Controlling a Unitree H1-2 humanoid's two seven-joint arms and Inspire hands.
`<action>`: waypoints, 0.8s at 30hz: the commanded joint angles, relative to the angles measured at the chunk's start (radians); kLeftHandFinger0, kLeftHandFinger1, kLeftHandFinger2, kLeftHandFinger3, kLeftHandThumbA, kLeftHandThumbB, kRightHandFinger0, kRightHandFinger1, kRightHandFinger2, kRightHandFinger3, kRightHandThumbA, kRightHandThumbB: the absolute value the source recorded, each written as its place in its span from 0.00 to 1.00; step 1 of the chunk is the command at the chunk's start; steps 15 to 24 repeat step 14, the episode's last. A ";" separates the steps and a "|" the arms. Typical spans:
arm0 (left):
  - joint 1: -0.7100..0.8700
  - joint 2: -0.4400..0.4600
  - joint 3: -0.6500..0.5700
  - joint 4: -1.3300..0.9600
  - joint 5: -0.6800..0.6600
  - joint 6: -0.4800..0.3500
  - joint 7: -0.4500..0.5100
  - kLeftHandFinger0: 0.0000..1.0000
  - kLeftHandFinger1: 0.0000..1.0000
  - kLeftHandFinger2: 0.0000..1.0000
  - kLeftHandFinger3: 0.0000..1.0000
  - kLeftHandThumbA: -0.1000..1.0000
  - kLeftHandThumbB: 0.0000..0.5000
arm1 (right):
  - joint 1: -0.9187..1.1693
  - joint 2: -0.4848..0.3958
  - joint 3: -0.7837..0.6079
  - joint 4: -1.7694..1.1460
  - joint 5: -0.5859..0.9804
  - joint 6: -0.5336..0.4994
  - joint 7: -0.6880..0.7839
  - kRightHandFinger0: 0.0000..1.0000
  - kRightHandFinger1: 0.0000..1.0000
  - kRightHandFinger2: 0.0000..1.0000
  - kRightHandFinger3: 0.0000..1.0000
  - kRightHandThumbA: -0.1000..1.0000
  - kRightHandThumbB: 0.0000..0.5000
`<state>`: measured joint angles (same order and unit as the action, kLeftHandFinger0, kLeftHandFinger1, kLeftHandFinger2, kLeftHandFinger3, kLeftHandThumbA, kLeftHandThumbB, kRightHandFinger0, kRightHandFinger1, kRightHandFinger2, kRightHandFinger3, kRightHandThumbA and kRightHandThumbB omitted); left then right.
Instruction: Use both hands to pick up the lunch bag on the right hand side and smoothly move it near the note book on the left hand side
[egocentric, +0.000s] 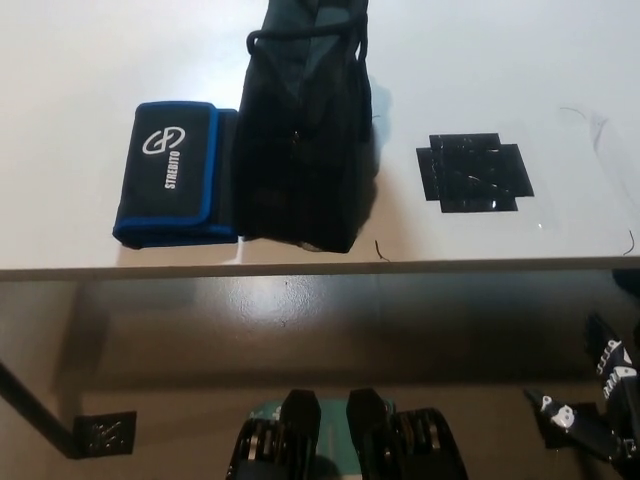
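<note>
On the tabletop (90, 60), black lunch bag (302, 140) stands upright near the front edge, its flank touching the blue-trimmed black notebook case marked STREBITO (172, 172) lying flat on its left side. Black taped cross (473, 171) on the bag's right side, apart from it, nothing on it.

Right hand (605, 415): only a part shows at the lower right corner, below the tabletop edge, well apart from the bag and to its right. Fingers hold nothing; they are spread, though the hand is cut by the frame and dark. Left hand: not in view.

Progress, as judged: bag already sits against the notebook case, no hand on it. If the cross marks the start spot, the carry looks done and the bag is set down. Left to do: probably nothing beyond parking both arms. Bag stands steady; no lean visible.
</note>
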<state>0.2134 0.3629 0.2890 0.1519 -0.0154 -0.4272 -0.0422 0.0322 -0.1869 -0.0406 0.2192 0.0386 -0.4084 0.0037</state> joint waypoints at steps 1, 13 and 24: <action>0.015 0.021 0.016 -0.039 -0.033 -0.011 -0.004 1.00 1.00 1.00 1.00 1.00 0.32 | 0.006 -0.008 0.001 -0.060 0.037 -0.011 0.041 1.00 1.00 1.00 1.00 1.00 0.37; 0.014 0.020 0.015 -0.049 -0.051 0.000 -0.010 1.00 1.00 1.00 1.00 1.00 0.26 | 0.005 -0.008 -0.007 -0.063 0.041 -0.007 0.056 1.00 1.00 1.00 1.00 1.00 0.34; 0.014 0.020 0.015 -0.049 -0.051 0.000 -0.010 1.00 1.00 1.00 1.00 1.00 0.26 | 0.005 -0.008 -0.007 -0.063 0.041 -0.007 0.056 1.00 1.00 1.00 1.00 1.00 0.34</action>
